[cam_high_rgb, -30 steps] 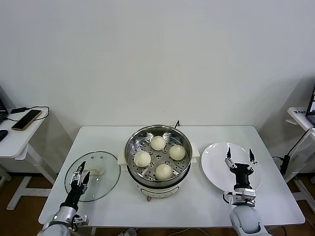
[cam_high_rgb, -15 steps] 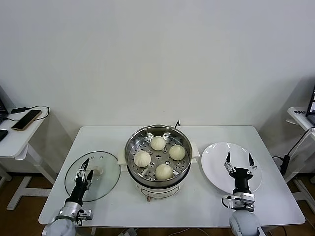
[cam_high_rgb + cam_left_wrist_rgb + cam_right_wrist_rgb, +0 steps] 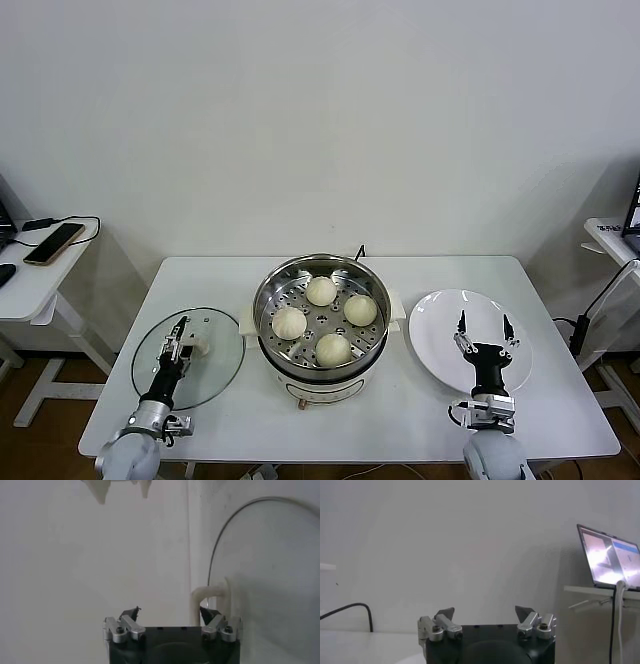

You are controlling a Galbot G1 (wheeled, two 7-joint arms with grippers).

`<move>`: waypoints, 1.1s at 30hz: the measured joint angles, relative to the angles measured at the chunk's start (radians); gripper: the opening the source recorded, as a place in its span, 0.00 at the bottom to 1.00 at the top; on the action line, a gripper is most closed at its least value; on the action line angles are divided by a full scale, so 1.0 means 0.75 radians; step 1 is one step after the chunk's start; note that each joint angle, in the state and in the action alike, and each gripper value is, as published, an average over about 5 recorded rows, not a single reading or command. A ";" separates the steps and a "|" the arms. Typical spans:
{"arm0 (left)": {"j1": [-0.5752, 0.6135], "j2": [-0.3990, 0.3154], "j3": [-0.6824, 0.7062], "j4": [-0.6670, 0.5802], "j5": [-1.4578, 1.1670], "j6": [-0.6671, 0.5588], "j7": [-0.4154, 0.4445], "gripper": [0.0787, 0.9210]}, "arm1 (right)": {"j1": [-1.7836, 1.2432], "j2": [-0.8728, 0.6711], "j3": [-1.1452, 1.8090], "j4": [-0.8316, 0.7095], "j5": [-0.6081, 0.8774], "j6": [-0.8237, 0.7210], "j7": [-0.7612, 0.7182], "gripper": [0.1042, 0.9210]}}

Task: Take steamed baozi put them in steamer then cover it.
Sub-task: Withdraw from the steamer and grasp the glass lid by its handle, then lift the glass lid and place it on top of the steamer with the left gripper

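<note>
While the right end effector (image 3: 484, 334) hangs spread and empty over the white plate (image 3: 440, 318), the left end effector (image 3: 178, 338) sits nearest the cover (image 3: 215, 352), fingers parted astride its cream handle (image 3: 212, 596), not yet clamped. Beyond, toward the bench (image 3: 420, 270) centre, four steamed baozi (image 3: 334, 348) fill the steamer (image 3: 270, 290).

Looked like a lab/test room, not a kitchen: bare white wall (image 3: 320, 120), plain white counter (image 3: 400, 400) in the middle, side desk (image 3: 30, 280) at 9 o'clock with a phone (image 3: 54, 243) and cable, laptop (image 3: 610, 557) on a stand at 3 o'clock.
</note>
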 measured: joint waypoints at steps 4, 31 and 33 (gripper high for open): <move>-0.016 -0.004 0.000 0.030 0.001 -0.006 -0.007 0.62 | -0.004 0.002 0.001 0.002 -0.003 0.000 0.000 0.88; 0.053 0.066 -0.084 -0.232 -0.161 -0.009 0.024 0.13 | -0.002 0.011 0.005 0.013 -0.022 0.006 -0.005 0.88; 0.066 0.083 -0.097 -0.321 -0.185 0.012 0.045 0.13 | 0.000 0.010 0.005 0.015 -0.021 0.004 -0.005 0.88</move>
